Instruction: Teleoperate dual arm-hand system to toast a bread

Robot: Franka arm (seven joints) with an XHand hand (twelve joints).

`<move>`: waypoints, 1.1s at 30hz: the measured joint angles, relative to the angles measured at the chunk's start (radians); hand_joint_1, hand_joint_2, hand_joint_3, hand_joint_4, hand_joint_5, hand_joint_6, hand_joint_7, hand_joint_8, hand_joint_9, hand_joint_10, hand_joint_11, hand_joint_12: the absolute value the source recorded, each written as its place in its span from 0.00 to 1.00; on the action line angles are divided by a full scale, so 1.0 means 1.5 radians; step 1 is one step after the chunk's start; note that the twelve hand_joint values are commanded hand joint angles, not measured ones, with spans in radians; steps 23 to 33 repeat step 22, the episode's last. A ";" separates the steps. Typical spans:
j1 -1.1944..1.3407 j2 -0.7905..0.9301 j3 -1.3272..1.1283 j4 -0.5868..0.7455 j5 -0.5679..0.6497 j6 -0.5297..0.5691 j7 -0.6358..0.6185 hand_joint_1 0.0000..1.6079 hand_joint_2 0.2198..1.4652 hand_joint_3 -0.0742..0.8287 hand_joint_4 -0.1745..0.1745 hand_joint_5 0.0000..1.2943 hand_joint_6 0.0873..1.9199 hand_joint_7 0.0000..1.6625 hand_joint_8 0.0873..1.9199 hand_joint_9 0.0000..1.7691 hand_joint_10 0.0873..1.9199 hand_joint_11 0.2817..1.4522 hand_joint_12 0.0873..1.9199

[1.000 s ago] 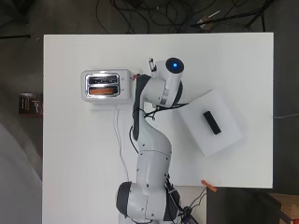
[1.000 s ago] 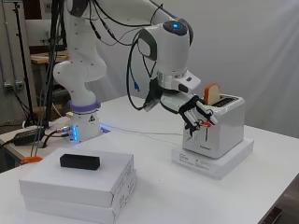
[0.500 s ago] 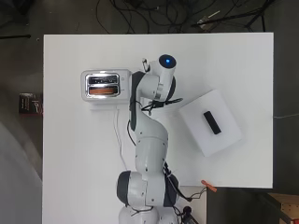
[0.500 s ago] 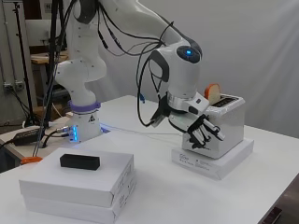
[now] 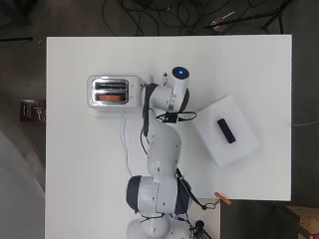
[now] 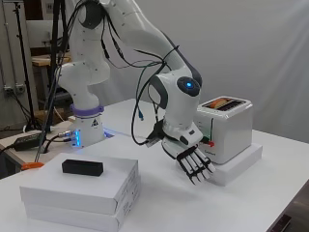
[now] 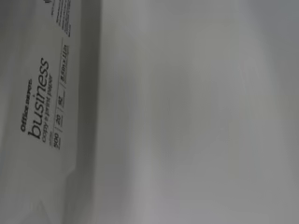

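Bread (image 6: 223,102) is sitting low in the toaster (image 6: 227,128) atop a white box (image 6: 239,164). Hand (image 6: 194,163), fingers straight, holding nothing, is hanging beside it. Overhead, arm is hiding hand; black block (image 5: 226,131) is lying well apart.

**My table and what sits on it**

My white table (image 5: 75,189) carries three white packs. One flat pack (image 6: 239,164) lies near the far left side from my base, under the toaster (image 6: 224,128). A stack of two white packs (image 6: 79,191) lies well apart on my right, a small black block (image 6: 82,167) resting on top. My base (image 6: 87,128) stands at the table's edge.
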 joint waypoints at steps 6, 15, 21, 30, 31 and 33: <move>0.003 -0.114 0.010 0.006 -0.022 -0.015 0.033 0.00 0.62 0.07 0.61 0.36 0.00 0.32 0.00 0.39 0.00 0.23 0.00; 0.015 -0.378 0.065 0.014 -0.118 -0.055 0.098 0.00 0.66 0.08 0.38 0.24 0.00 0.24 0.00 0.32 0.00 0.24 0.00; 0.017 -0.450 0.079 -0.023 -0.126 -0.092 0.110 0.00 0.66 0.08 0.34 0.16 0.00 0.11 0.00 0.14 0.00 0.08 0.00; 0.018 -0.448 0.080 -0.019 -0.127 -0.100 0.110 0.00 0.66 0.08 0.33 0.16 0.00 0.11 0.00 0.14 0.00 0.07 0.00; 0.018 -0.448 0.080 -0.019 -0.127 -0.100 0.110 0.00 0.66 0.08 0.33 0.16 0.00 0.11 0.00 0.14 0.00 0.07 0.00; 0.018 -0.448 0.080 -0.019 -0.127 -0.100 0.110 0.00 0.66 0.08 0.33 0.16 0.00 0.11 0.00 0.14 0.00 0.07 0.00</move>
